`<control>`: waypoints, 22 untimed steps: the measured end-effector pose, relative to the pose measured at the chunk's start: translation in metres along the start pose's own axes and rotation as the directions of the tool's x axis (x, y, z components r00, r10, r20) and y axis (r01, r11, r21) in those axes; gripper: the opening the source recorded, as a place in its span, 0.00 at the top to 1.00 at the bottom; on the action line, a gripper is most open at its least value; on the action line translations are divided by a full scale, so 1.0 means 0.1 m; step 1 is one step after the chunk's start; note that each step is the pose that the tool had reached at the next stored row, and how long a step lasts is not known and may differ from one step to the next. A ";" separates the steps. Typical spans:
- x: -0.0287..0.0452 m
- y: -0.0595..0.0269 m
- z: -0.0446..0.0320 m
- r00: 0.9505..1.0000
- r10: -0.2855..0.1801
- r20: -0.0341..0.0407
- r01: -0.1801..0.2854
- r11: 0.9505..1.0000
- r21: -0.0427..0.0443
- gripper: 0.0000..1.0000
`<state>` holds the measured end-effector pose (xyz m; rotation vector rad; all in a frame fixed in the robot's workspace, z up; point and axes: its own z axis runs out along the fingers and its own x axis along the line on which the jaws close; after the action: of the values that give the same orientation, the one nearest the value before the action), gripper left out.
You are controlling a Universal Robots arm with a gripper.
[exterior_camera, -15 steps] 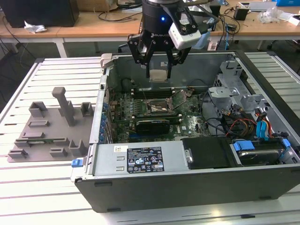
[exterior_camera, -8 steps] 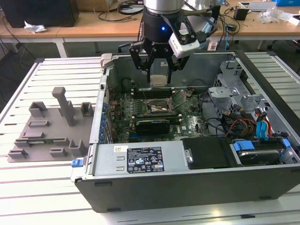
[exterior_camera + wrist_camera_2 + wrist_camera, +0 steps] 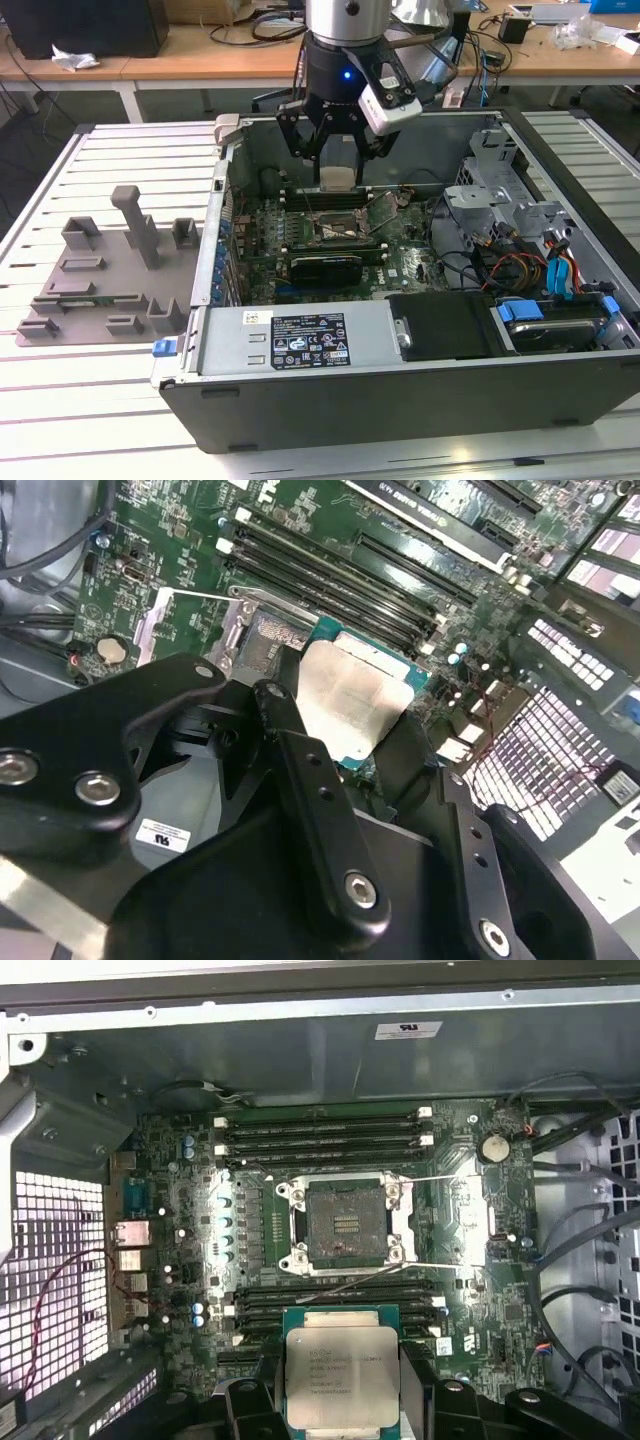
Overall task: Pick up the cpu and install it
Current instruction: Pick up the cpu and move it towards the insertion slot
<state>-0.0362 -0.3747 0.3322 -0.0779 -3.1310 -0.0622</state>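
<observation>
Gripper (image 3: pixel 340 162) clamped on the cpu (image 3: pixel 342 1375), holding it flat over the motherboard (image 3: pixel 470 1300), near the bare socket (image 3: pixel 345 1222), not seated. Open PC case (image 3: pixel 400 400) on white slatted table (image 3: pixel 110 410); grey fixture (image 3: pixel 110 270) beside it, cluttered desks (image 3: pixel 200 62) behind.

The computer case (image 3: pixel 300 400) sits on the surface (image 3: pixel 100 420), in the middle and right of the exterior view. A tray (image 3: pixel 60 290) lies on the surface at the left of the frame, beside the case. The board (image 3: pixel 410 260) lies in the case. The socket (image 3: pixel 335 228) is on the board, with the long card (image 3: pixel 325 268) just below it in the frame. The cpu (image 3: pixel 338 178) hangs between the fingers (image 3: pixel 417 1385), over the board, at the upper middle.
</observation>
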 end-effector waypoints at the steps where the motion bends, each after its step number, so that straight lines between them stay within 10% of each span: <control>1: 0.000 0.008 0.013 1.000 -0.002 0.000 0.002 1.000 0.000 0.45; 22: -0.023 0.243 0.398 0.999 -0.042 0.002 0.042 0.999 0.000 0.45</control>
<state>-0.0330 -0.3490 0.2933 -0.0117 -3.1345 -0.0619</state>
